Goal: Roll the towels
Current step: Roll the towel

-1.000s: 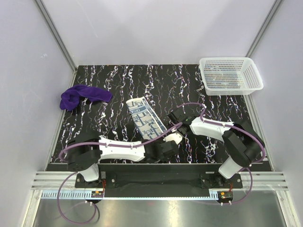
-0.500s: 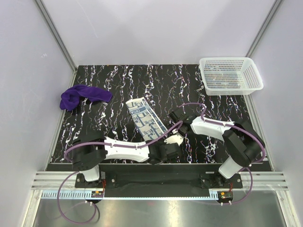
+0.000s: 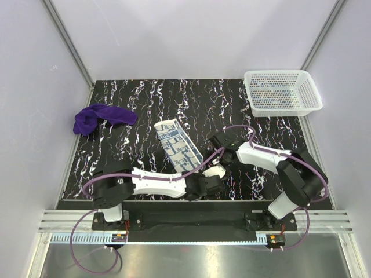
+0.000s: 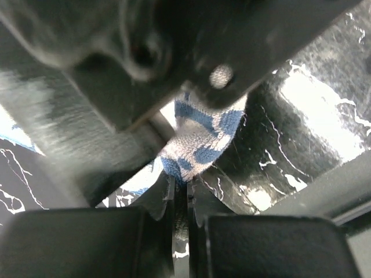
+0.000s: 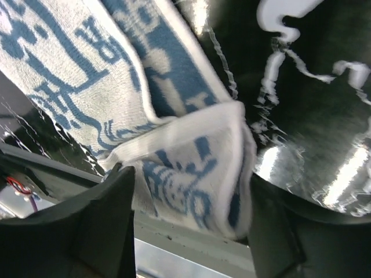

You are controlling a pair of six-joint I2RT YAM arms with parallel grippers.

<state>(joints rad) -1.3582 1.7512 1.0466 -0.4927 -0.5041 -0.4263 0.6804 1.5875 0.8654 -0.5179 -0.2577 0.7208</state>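
The white towel with blue print [image 3: 178,146] lies diagonally mid-table, its near end folded into a small roll [image 3: 214,171]. My left gripper [image 3: 209,182] reaches that roll from the near side. In the left wrist view it [image 4: 181,188] is shut on a pinch of the patterned cloth [image 4: 200,139]. My right gripper [image 3: 218,157] comes in from the right and stands open. In the right wrist view its wide fingers [image 5: 87,226] straddle the rolled end [image 5: 191,174]. The purple towel [image 3: 101,117] lies bunched at the far left, away from both grippers.
A white mesh basket [image 3: 282,91] stands at the back right corner. The black marbled tabletop [image 3: 145,98] is walled by white panels on three sides. The table's metal front rail [image 3: 191,205] runs just below the roll.
My left gripper stayed at the rolled end and shut on the cloth. My right gripper opened around the roll and shifted slightly.
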